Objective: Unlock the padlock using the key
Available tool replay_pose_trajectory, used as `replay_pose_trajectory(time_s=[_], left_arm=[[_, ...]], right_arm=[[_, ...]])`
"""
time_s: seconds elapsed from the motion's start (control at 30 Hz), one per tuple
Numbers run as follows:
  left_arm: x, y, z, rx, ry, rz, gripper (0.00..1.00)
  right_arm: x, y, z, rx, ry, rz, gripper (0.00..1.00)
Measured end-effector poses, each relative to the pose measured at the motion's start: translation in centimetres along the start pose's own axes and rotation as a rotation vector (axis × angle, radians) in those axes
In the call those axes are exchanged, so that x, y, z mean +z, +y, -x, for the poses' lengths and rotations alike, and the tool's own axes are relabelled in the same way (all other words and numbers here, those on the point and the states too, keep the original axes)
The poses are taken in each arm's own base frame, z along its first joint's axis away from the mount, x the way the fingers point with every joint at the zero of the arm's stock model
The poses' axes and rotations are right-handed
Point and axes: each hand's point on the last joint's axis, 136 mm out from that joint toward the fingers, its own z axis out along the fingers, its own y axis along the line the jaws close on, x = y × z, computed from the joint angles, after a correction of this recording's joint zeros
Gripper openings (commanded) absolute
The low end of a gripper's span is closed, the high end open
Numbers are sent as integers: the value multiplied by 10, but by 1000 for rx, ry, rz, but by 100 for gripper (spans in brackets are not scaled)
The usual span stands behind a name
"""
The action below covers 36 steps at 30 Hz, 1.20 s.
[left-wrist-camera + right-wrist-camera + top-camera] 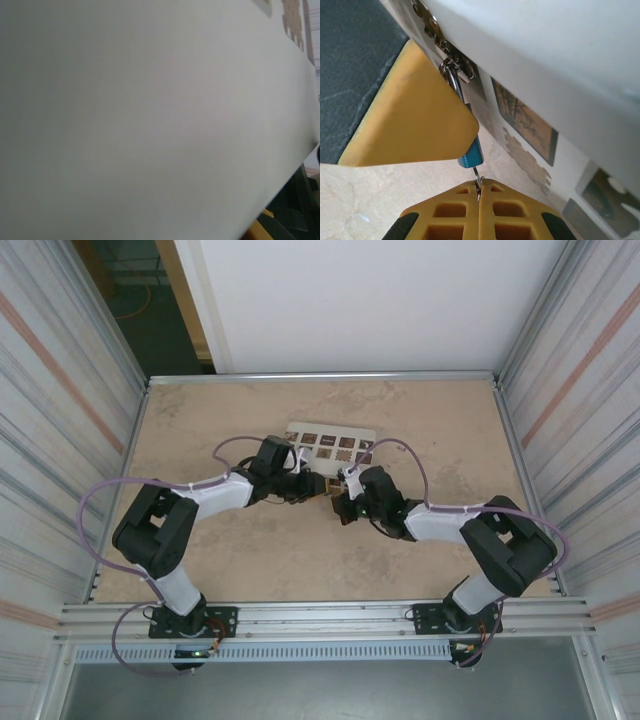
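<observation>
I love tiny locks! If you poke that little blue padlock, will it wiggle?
Probably not much. The padlock hangs from a metal ring on the box, but the left gripper holds it, so it would likely stay put rather than swing. It looks tiny beside the box, so it is probably light.

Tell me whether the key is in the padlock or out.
In: the key runs from the right gripper's shut tips into the blue padlock's underside.

padlock (471,156): blue | key (476,175): silvery | box (527,122): white, brown squares | pincer (479,187): yellow
</observation>
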Motion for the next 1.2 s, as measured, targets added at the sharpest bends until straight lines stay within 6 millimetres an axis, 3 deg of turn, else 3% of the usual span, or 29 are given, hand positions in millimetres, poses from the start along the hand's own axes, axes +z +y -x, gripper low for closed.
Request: replay_pose_trajectory(time_s=[0.2,0.57,0.93,1.2], left_arm=[[-2,0,9,7,-35,3,13],[-2,1,12,3,-47,8,13],[14,14,2,-21,-9,15,25],[15,14,2,-15,-7,12,35]], right_arm=[[4,-4,9,14,3,11,0],[6,-5,8,17,10,13,0],[12,-12,-14,37,40,1,0],[12,-15,-16,46,23,0,0]])
